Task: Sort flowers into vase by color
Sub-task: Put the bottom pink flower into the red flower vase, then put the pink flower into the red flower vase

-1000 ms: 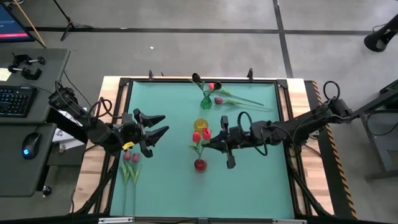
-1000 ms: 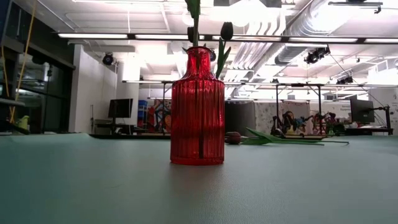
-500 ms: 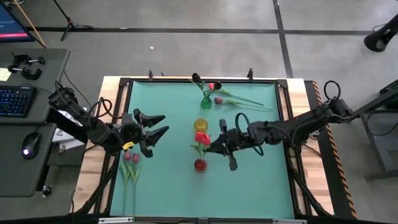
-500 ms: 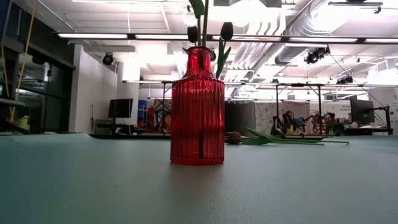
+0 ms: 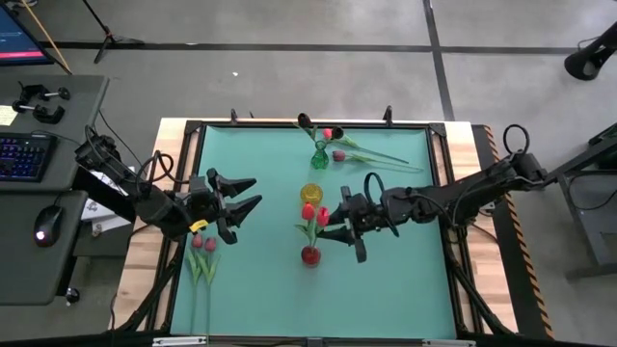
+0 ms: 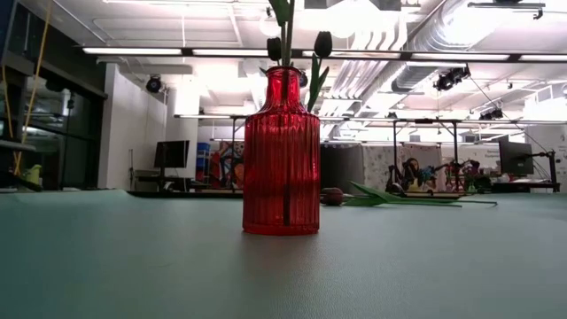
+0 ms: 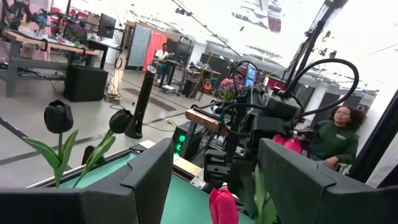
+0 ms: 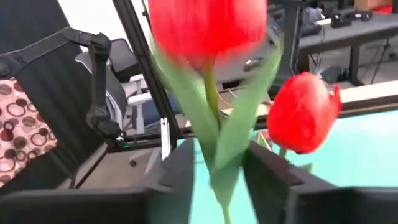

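A red vase (image 5: 309,255) stands mid-table with two red tulips (image 5: 308,210) standing in its neck. My right gripper (image 5: 332,227) is level beside them, open, with one tulip's stem and leaves (image 8: 216,163) between its fingers. My left gripper (image 5: 253,193) hovers open and empty at the table's left. Two pink tulips (image 5: 202,245) lie flat near the left edge. A green vase (image 5: 319,156) at the far side holds dark tulips (image 7: 58,116). A yellow vase (image 5: 311,193) stands between the green vase and the red one. My right gripper comes at the red tulip level, from the table's right, with one finger on either side of the stem and leaves (image 8: 217,177), below the head. The view is blurred, so I cannot tell whether the fingers (image 8: 180,180) touch it. The tulip stands upright in the red vase.
A maroon tulip (image 5: 338,154) lies on the mat by the green vase, its stem (image 5: 386,156) running toward the right edge. A raised black frame (image 5: 193,173) runs round the mat. A person (image 7: 341,127) sits beyond the table.
My right gripper has stayed by the red vase, rolled a little about its own line and parted its fingers. The red tulip between them has swung slightly: its head now stands apart from the other red head, and its stem stays in the vase.
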{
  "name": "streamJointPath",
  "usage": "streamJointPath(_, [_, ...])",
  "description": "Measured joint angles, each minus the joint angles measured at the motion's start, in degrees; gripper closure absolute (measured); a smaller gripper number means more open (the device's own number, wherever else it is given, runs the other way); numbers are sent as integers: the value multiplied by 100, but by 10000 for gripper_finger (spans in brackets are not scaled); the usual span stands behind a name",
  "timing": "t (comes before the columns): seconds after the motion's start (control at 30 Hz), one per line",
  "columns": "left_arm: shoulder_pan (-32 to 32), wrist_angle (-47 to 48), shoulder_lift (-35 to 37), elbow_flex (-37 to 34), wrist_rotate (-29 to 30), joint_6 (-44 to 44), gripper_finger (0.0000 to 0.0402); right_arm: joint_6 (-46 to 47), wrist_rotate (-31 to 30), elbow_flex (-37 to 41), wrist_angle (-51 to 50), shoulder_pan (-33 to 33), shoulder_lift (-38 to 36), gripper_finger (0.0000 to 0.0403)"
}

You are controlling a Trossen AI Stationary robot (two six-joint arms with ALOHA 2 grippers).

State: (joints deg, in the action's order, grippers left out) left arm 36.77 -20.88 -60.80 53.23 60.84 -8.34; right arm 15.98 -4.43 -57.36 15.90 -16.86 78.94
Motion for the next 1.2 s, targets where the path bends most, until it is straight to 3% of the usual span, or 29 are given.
streamJointPath(0.23, [4, 4, 0, 0, -19, 52, 176, 374, 375, -3, -713, -2, -390, 129])
streamJointPath(0.4, [2, 4, 0, 0, -36, 161, 176, 460, 575, -4, -1362, -2, -790, 74])
streamJointPath(0.7, [0, -14, 0, -2, -5, 256, 176, 499, 301, -4, -1700, 44, -1714, 71])
streamJointPath(0.8, [-52, -172, 0, 0, 28, 136, 176, 473, -495, -8, -1697, 42, -2040, 74])
streamJointPath(0.93, [-345, -169, 2, 0, 28, -645, 176, 850, -2194, -11, -2034, 169, -2252, 76])
streamJointPath(1.0, [-577, -7, 2, 0, -175, -1135, 176, 1365, -2527, -13, -2572, 438, -2257, 76])
streamJointPath(1.1, [-1006, 438, 2, 0, -1063, -1788, 176, 2751, -2312, -13, -3686, 1127, -2118, 76])
streamJointPath(1.2, [-1522, 1041, 0, -2, -2093, -2382, 177, 3627, -1501, -11, -4797, 2077, -1851, 76])
